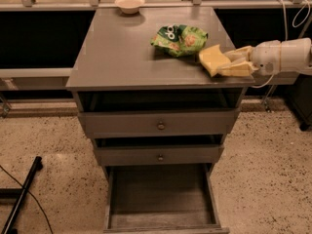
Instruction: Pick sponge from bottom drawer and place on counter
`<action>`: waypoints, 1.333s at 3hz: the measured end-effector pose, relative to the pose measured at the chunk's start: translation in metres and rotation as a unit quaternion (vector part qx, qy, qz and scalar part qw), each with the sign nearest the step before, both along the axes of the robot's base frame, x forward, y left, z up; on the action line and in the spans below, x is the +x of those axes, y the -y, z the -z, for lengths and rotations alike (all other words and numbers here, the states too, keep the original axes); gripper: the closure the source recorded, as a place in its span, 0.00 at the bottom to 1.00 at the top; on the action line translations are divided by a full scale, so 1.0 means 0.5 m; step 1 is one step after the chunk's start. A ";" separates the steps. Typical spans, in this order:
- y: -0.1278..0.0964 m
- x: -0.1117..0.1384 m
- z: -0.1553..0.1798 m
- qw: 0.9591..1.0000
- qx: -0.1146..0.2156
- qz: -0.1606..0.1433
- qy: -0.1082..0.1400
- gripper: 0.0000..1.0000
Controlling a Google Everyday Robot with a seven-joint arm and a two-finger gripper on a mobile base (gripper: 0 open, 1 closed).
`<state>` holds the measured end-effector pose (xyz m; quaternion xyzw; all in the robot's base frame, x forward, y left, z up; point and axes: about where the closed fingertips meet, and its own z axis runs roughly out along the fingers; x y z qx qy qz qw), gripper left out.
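The pale-yellow sponge [212, 58] is at the right front part of the grey counter [126, 48], just at or slightly above its surface. My gripper [226, 62] reaches in from the right and is opening around the sponge, with a yellowish finger [240, 71] below it and one above. The white arm extends off the right edge. The bottom drawer [161, 194] is pulled open below and its worn grey floor is bare.
A green-and-white snack bag [179, 39] lies on the counter just left of and behind the sponge. A small pale bowl [129, 4] stands at the counter's back edge. Two upper drawers with brass knobs [160, 126] are slightly open. A black pole [22, 199] lies on the floor at left.
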<state>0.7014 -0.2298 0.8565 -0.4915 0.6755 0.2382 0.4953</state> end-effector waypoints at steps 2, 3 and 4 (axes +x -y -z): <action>-0.001 0.002 0.000 1.000 0.000 0.001 0.000 0.00; 0.024 -0.018 -0.050 1.000 -0.027 -0.001 0.014 0.00; 0.079 -0.055 -0.092 0.997 -0.062 0.003 0.037 0.00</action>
